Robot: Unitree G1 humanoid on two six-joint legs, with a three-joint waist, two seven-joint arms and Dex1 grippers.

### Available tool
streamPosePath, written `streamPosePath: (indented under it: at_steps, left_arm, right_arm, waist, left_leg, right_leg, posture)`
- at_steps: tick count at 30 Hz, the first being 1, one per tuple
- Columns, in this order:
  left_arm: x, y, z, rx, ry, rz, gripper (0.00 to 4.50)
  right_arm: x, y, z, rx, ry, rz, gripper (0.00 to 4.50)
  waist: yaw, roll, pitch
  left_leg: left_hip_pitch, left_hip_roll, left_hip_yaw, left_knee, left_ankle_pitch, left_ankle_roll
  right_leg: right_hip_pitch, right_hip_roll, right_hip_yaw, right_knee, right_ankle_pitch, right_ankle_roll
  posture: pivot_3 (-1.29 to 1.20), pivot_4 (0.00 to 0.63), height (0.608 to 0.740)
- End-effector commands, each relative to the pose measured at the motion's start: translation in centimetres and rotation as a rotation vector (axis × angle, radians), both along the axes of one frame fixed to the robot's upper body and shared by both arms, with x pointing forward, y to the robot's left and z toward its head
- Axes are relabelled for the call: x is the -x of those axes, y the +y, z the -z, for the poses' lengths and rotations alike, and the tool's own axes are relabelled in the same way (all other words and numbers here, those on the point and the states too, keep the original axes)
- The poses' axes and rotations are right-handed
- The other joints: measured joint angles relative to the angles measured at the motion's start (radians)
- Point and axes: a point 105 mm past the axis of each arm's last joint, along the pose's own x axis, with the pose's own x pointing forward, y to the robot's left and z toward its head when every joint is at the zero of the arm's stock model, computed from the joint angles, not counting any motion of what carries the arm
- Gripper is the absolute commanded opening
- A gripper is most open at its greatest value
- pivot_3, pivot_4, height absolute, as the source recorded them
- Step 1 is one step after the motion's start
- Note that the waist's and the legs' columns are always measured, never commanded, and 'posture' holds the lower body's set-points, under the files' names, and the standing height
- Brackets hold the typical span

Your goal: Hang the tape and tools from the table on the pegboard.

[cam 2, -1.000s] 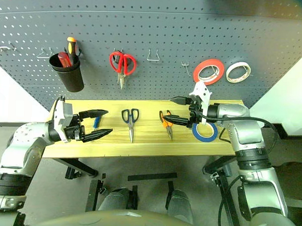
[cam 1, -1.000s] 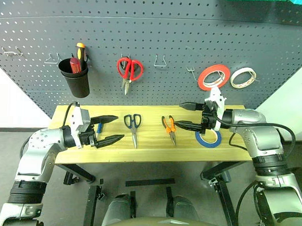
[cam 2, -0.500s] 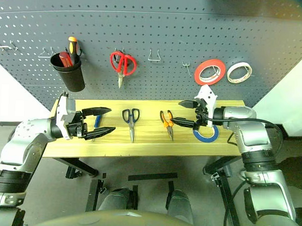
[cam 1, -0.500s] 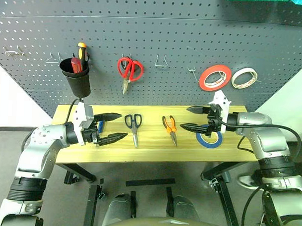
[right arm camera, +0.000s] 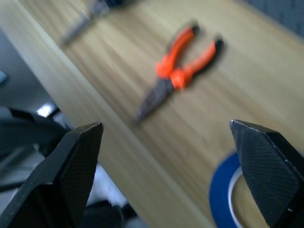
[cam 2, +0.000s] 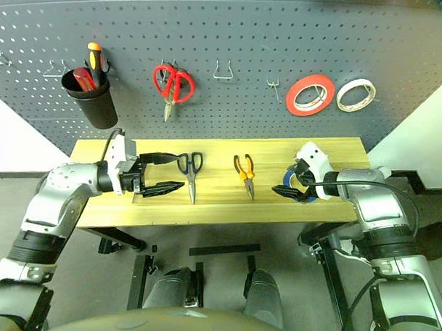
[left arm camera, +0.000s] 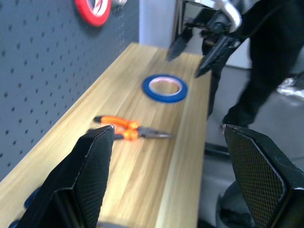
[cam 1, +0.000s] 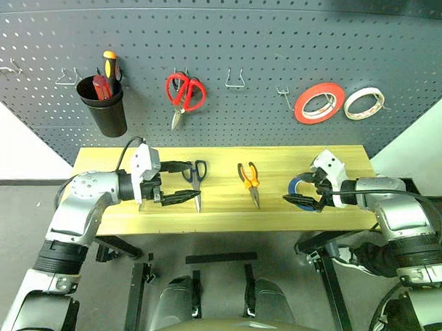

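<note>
A: Where is the blue tape (cam 1: 301,187)?

B: Flat on the table (cam 1: 226,213), near its right end toward the front edge. The right gripper (cam 1: 301,191) hangs over it, jaws spread, nothing held.

A: The left gripper (cam 1: 178,183)?

B: Jaws spread, empty, near the left end, beside the blue-handled scissors (cam 1: 196,180). Pliers (cam 1: 249,181) lie mid-table, long axis back to front.

A: Nearest arm for the tape?

B: Right, I judge. Bare hooks on the pegboard (cam 1: 240,35) leave room above.

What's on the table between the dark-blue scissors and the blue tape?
Only the orange-handled pliers lie between the scissors and the blue tape; around them the table is bare wood, seen from the head camera.
</note>
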Motion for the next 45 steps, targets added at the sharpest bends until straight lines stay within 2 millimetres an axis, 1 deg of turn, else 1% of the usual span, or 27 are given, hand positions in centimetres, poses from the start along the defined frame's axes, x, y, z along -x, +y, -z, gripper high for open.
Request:
streamPosePath:
  at_steps: [1, 4, 6, 8, 11, 14, 18, 21, 25, 27, 29, 31, 38, 39, 42, 45]
  left_arm:
    - [-1.2, -1.6, 0.6, -0.045, -0.006, -0.006, 3.86]
    - [-2.0, -2.5, 1.3, -0.077, -0.043, -0.006, 3.86]
    - [-2.7, -3.5, 1.2, -0.049, -0.040, -0.012, 3.86]
    - [-2.8, -4.0, 1.1, -0.038, -0.037, -0.005, 3.86]
    - [-3.2, -5.1, 2.0, -0.085, -0.028, 0.018, 3.86]
    - [-3.6, -6.0, 2.3, -0.108, -0.034, 0.030, 3.86]
    - [-3.9, -6.6, 1.9, -0.111, -0.047, 0.031, 3.86]
    - [-3.9, -6.9, 1.6, -0.104, -0.050, 0.033, 3.86]
    - [-3.4, -6.9, 1.5, -0.101, -0.046, 0.042, 3.86]
    - [-3.2, -6.8, 1.5, -0.102, -0.046, 0.042, 3.90]
    - [-3.1, -6.5, 1.3, -0.103, -0.047, 0.035, 3.90]
    - [-3.1, -6.2, 1.2, -0.103, -0.047, 0.025, 3.90]
    - [-3.0, -5.6, 0.8, -0.104, -0.048, 0.012, 3.90]
    - [-3.0, -5.6, 0.8, -0.104, -0.048, 0.012, 3.90]
    - [-2.8, -5.5, 0.5, -0.088, -0.062, 0.018, 3.90]
    - [-2.3, -5.0, -0.2, -0.069, -0.079, 0.026, 3.90]
  right_arm:
    - [-1.2, -1.0, -0.4, 0.085, -0.026, 0.051, 4.50]
    - [-1.7, -1.3, -0.1, 0.131, -0.039, 0.065, 4.50]
    - [-2.2, -1.7, -0.2, 0.143, -0.047, 0.099, 4.50]
    - [-2.4, -1.9, -0.4, 0.144, -0.050, 0.117, 4.50]
    - [-2.5, -2.5, -0.3, 0.148, -0.030, 0.142, 4.50]
    - [-2.6, -2.6, 0.1, 0.145, -0.016, 0.156, 4.50]
    - [-3.2, -2.2, 0.8, 0.150, -0.010, 0.166, 4.50]
    - [-3.6, -2.0, 1.4, 0.160, -0.003, 0.170, 4.50]
    - [-4.0, -2.1, 2.7, 0.220, 0.019, 0.170, 4.50]
    - [-3.8, -2.4, 3.4, 0.259, 0.045, 0.176, 4.09]
    - [-3.5, -2.4, 3.8, 0.273, 0.071, 0.158, 3.63]
    - [-3.2, -2.3, 3.9, 0.279, 0.080, 0.142, 2.94]
    - [-3.2, -1.6, 3.5, 0.262, 0.084, 0.120, 0.79]
    - [-3.1, -1.6, 3.5, 0.264, 0.085, 0.116, 0.66]
    - [-3.0, -1.6, 3.4, 0.267, 0.083, 0.112, 0.66]
    - [-2.3, -1.8, 2.3, 0.260, 0.062, 0.082, 0.66]
  waist:
    - [0.000, -0.001, 0.012]
    - [-0.002, -0.002, 0.032]
    - [-0.010, -0.003, 0.049]
    - [-0.017, -0.004, 0.063]
    - [-0.020, -0.004, 0.085]
    - [-0.022, -0.003, 0.105]
    - [-0.024, -0.004, 0.133]
    - [-0.025, -0.002, 0.145]
    - [-0.025, -0.007, 0.156]
    - [-0.024, -0.007, 0.156]
    - [-0.023, -0.007, 0.156]
    - [-0.021, -0.007, 0.156]
    - [-0.019, -0.007, 0.156]
    - [-0.019, -0.007, 0.156]
    - [-0.019, -0.007, 0.156]
    - [-0.019, -0.007, 0.156]
  left_leg:
    - [-0.001, 0.000, 0.000, 0.000, 0.000, 0.000]
    - [-0.002, 0.000, 0.000, 0.001, 0.000, 0.000]
    - [-0.002, 0.000, 0.000, 0.001, 0.000, 0.000]
    - [-0.005, 0.000, 0.000, 0.001, 0.000, 0.000]
    - [-0.007, 0.000, 0.000, 0.001, 0.000, 0.001]
    - [-0.007, 0.000, 0.001, 0.001, 0.000, 0.001]
    - [-0.007, 0.000, 0.001, 0.001, 0.000, 0.001]
    - [-0.009, 0.000, 0.002, 0.001, 0.000, 0.001]
    - [-0.010, 0.000, 0.003, 0.001, 0.000, 0.001]
    - [-0.010, 0.001, 0.003, 0.001, 0.000, 0.001]
    - [-0.010, 0.001, 0.003, 0.002, 0.000, 0.001]
    - [-0.009, 0.001, 0.003, 0.002, 0.000, 0.000]
    - [-0.009, 0.001, 0.003, 0.002, 0.000, 0.000]
    - [-0.009, 0.001, 0.003, 0.002, 0.000, 0.000]
    - [-0.009, 0.001, 0.003, 0.002, 0.000, 0.000]
    - [-0.009, 0.001, 0.003, 0.002, 0.000, 0.000]
  right_leg:
    - [-0.001, 0.000, 0.000, 0.000, 0.000, 0.000]
    - [-0.001, 0.000, 0.000, 0.000, 0.000, 0.000]
    - [-0.003, 0.000, 0.000, 0.000, 0.000, 0.000]
    - [-0.005, -0.001, 0.000, 0.001, 0.000, 0.000]
    - [-0.007, -0.001, 0.000, 0.001, 0.000, 0.000]
    - [-0.008, -0.001, 0.000, 0.002, 0.000, 0.000]
    - [-0.010, -0.001, 0.000, 0.003, 0.000, 0.000]
    - [-0.013, -0.001, 0.001, 0.006, 0.000, 0.000]
    - [-0.015, -0.002, 0.001, 0.010, 0.000, 0.000]
    - [-0.015, -0.002, 0.001, 0.010, 0.000, 0.000]
    - [-0.015, -0.003, 0.001, 0.011, 0.000, 0.000]
    - [-0.015, -0.003, 0.001, 0.011, 0.000, 0.000]
    - [-0.015, -0.003, 0.001, 0.012, 0.000, 0.000]
    - [-0.015, -0.003, 0.001, 0.012, 0.000, 0.000]
    - [-0.015, -0.003, 0.001, 0.012, 0.000, 0.000]
    - [-0.015, -0.003, 0.001, 0.012, 0.000, 0.000]
  posture:
    - [-0.03, 0.288, 0.732]
    - [-0.06, 0.314, 0.732]
    - [-0.07, 0.332, 0.732]
    - [-0.07, 0.349, 0.732]
    - [-0.07, 0.368, 0.732]
    - [-0.08, 0.394, 0.732]
    - [-0.07, 0.414, 0.732]
    - [-0.06, 0.427, 0.732]
    - [-0.05, 0.430, 0.732]
    - [-0.04, 0.428, 0.732]
    - [-0.03, 0.423, 0.732]
    - [-0.02, 0.418, 0.732]
    - [-0.01, 0.403, 0.732]
    - [-0.01, 0.398, 0.732]
    - [-0.02, 0.384, 0.732]
    - [-0.03, 0.352, 0.732]
